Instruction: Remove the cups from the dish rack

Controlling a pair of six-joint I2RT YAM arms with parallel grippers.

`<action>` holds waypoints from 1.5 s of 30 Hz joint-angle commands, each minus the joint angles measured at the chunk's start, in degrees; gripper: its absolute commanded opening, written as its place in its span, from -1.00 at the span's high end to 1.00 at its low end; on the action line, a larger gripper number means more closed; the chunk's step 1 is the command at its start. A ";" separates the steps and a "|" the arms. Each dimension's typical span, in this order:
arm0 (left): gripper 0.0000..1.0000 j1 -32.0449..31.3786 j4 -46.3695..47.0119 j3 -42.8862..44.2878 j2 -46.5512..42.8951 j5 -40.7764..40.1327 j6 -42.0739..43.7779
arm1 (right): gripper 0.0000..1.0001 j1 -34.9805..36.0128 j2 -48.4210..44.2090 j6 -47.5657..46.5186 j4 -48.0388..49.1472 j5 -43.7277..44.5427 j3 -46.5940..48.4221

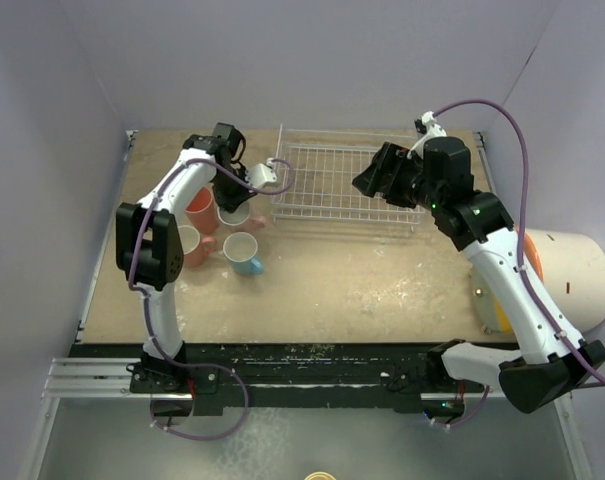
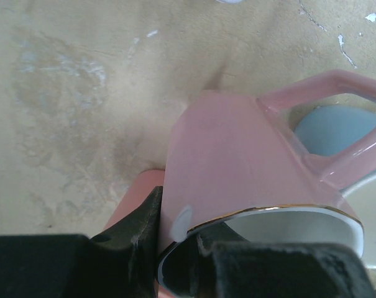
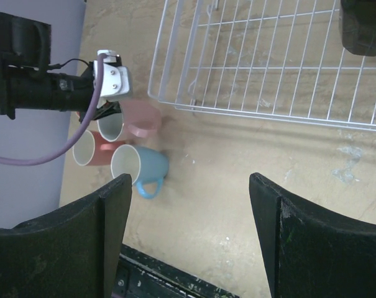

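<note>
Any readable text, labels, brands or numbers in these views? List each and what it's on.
None in any view.
The pink mug in the left gripper and the blue mug are plain.
The rack and the white cylinder show no lettering.
</note>
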 commanded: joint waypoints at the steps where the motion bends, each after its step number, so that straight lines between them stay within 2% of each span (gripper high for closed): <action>1: 1.00 -0.15 -2.23 2.96 1.23 1.70 -0.98 | -0.56 -0.47 -1.14 -1.86 -0.10 2.30 2.20; 15: 1.00 -0.24 -0.01 1.31 6.40 1.34 -1.51 | -0.57 -1.39 -0.54 -2.63 -0.85 3.19 3.08; 18: 0.89 -0.29 -0.03 1.25 6.73 1.41 -1.62 | -0.57 -1.59 -0.14 -3.11 -1.06 3.80 3.25; 19: 0.77 -0.30 0.13 1.22 6.62 1.38 -1.75 | -0.57 -1.68 -0.02 -3.40 -1.08 4.03 3.28; 20: 0.56 -0.33 0.61 1.27 6.23 1.27 -1.98 | -0.57 -1.75 0.19 -3.62 -1.11 4.31 3.36; 23: -0.22 -0.32 1.84 1.41 4.19 1.27 -2.70 | -0.59 -1.98 1.30 -5.14 -1.54 6.21 3.85; 25: -0.84 -0.26 2.06 1.45 2.28 1.96 -2.84 | -0.60 -2.03 2.34 -6.42 -1.69 8.05 4.07; 26: -0.99 -0.30 2.12 1.53 1.29 2.01 -2.88 | -0.61 -2.11 2.89 -7.11 -1.72 9.08 4.20; 34: -0.99 -0.46 2.23 2.11 -6.86 1.99 -4.50 | -0.65 -3.63 9.67 -11.25 -0.93 14.40 6.04; 38: -0.99 -1.54 6.64 0.80 -11.59 -3.27 -7.88 | -0.66 -4.68 12.99 -12.32 -0.06 15.21 7.80; 45: -0.99 -1.62 9.16 2.18 -18.45 -6.87 -11.68 | -0.69 -5.90 21.57 -14.73 0.54 18.67 12.59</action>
